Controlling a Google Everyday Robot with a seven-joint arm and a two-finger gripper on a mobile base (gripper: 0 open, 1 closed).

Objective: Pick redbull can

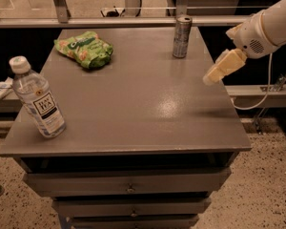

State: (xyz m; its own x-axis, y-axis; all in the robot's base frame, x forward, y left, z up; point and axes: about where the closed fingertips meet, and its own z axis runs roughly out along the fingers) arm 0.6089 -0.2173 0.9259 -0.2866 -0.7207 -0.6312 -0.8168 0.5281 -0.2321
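Note:
The redbull can (182,36) is a slim silver-grey can with darker panels and a shiny top rim. It stands upright near the far right edge of the grey table (133,104). My gripper (218,70) comes in from the right on a white arm. It hangs over the table's right edge, to the right of the can and nearer the camera, apart from it.
A clear plastic water bottle (36,98) with a white cap stands at the table's near left. A green snack bag (85,48) lies at the far left. Drawers are under the tabletop. A rail runs behind the table.

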